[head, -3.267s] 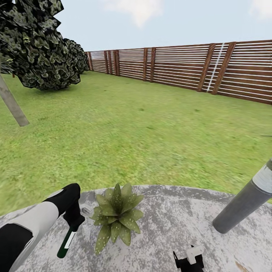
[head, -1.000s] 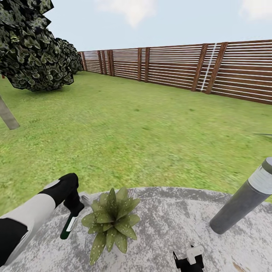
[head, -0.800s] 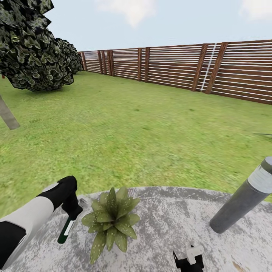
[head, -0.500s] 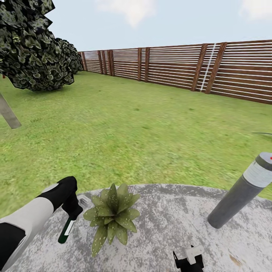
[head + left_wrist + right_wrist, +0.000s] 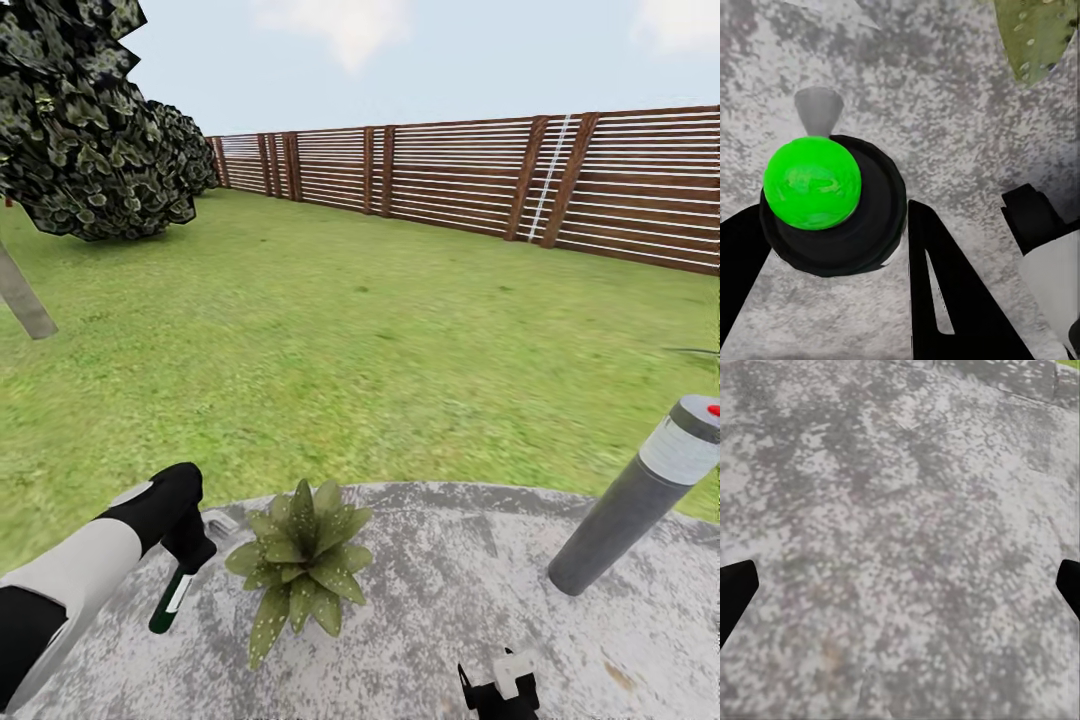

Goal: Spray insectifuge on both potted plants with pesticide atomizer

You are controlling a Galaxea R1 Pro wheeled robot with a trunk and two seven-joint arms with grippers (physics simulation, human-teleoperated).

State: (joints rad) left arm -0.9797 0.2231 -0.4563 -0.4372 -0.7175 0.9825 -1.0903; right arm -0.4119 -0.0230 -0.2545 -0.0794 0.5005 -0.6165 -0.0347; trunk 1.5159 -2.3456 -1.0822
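One potted plant (image 5: 300, 562), a low rosette of spotted pointed green leaves, stands on the round grey paved patio (image 5: 450, 600). Just to its left my left gripper (image 5: 186, 570) is shut on the pesticide atomizer (image 5: 167, 606), a small dark green bottle with a pale label, hanging tilted above the paving. In the left wrist view the atomizer (image 5: 832, 210) appears end-on, a bright green round top on a black body held between black fingers (image 5: 945, 300), with a leaf (image 5: 1035, 34) nearby. My right gripper (image 5: 500, 690) is at the bottom edge; its fingertips (image 5: 735, 592) stand wide apart over bare paving.
A grey bollard lamp (image 5: 635, 500) with a red dot on top leans at the patio's right edge. Green lawn (image 5: 380, 340) stretches to a brown slatted fence (image 5: 500, 185). A big dark bush (image 5: 80, 130) and a grey trunk (image 5: 20, 295) are at the far left.
The whole picture has shifted a little, bringing the bollard's top with its red dot into view. My left gripper still holds the atomizer beside the plant.
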